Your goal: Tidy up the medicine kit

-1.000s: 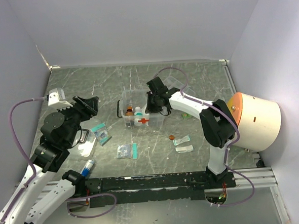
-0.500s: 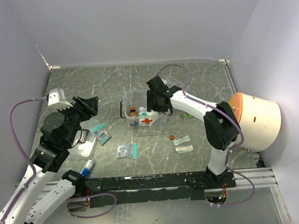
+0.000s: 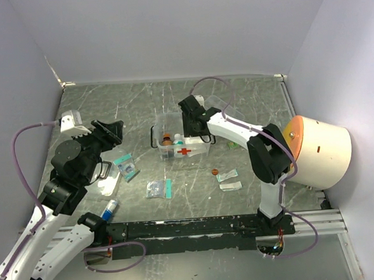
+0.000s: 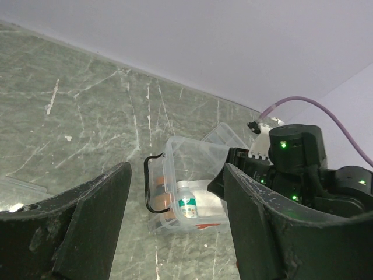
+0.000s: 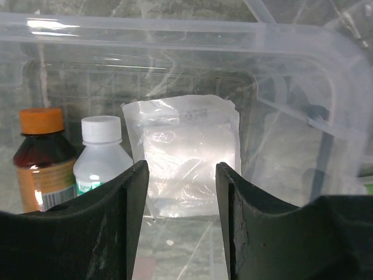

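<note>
The right gripper (image 5: 180,169) hangs over the medicine kit (image 3: 181,143) with its fingers spread and nothing pinched between them. In its wrist view the kit's clear walls fill the picture just past the fingertips. A clear packet (image 5: 189,151) lies inside the kit, straight ahead through the gap between the two fingers. It overlaps both fingertips in that view, so I cannot tell whether either one touches it. To the left of the left finger, also inside the kit, stand two bottles side by side. One is a white bottle with a white cap (image 5: 102,154), next to the packet. The other is a brown bottle with an orange cap (image 5: 44,151), further out.

From above, the kit sits on the table (image 3: 140,105) just under and in front of this gripper. Its red cross (image 3: 184,151) is on the wall away from the fingers (the side nearer the arm bases).

The left gripper (image 3: 113,130) is also spread wide and holds nothing. The kit is well apart from it. In the left wrist view the kit shows through the gap between the fingers, with one black side handle (image 4: 150,184) turned toward this gripper. The right arm's wrist sits at the kit's far side.
</note>
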You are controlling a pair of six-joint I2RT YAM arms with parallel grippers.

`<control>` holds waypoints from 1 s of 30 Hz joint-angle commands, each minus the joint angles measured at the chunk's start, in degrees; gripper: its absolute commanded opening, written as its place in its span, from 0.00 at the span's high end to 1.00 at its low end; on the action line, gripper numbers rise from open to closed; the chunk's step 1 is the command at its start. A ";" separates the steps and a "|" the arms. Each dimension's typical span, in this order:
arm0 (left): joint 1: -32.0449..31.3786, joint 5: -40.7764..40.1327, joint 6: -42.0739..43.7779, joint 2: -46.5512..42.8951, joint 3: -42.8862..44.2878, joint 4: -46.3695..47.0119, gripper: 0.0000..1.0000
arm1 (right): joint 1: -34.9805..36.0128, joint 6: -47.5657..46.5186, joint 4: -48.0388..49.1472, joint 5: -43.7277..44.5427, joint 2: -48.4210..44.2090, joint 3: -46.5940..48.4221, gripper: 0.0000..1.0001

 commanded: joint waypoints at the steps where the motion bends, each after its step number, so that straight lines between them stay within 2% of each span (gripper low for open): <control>1: 0.24 -0.36 0.23 0.39 0.30 1.12 0.25 | 0.18 -0.82 3.13 0.00 3.45 -0.35 0.50; 9: 0.29 -0.35 0.23 0.54 0.20 1.08 0.25 | 0.30 3.61 1.82 -4.34 4.99 -2.59 0.51; 17: 0.20 -0.32 -0.08 1.79 0.79 -0.10 0.25 | 0.30 8.60 2.91 -11.47 3.64 -4.25 0.56; 23: 0.22 -2.99 -1.74 3.94 1.85 -5.38 0.25 | 0.34 8.39 0.56 -5.10 -0.49 -2.02 0.57; 26: 0.29 -8.84 -6.93 6.53 2.07 -12.28 0.22 | 0.43 7.47 -0.96 -2.14 -3.45 -0.35 0.54; 27: 0.30 -10.23 -8.26 7.72 2.05 -14.85 0.18 | 0.43 7.17 -1.01 -1.61 -4.63 -0.12 0.53; 28: 0.28 -11.30 -10.71 8.89 1.74 -17.02 0.11 | 0.51 6.86 -0.89 -1.21 -5.83 -0.17 0.53; 30: 0.48 -11.29 -13.02 11.56 0.54 -19.63 0.07 | 0.64 6.12 0.76 -1.13 -9.59 -1.40 0.51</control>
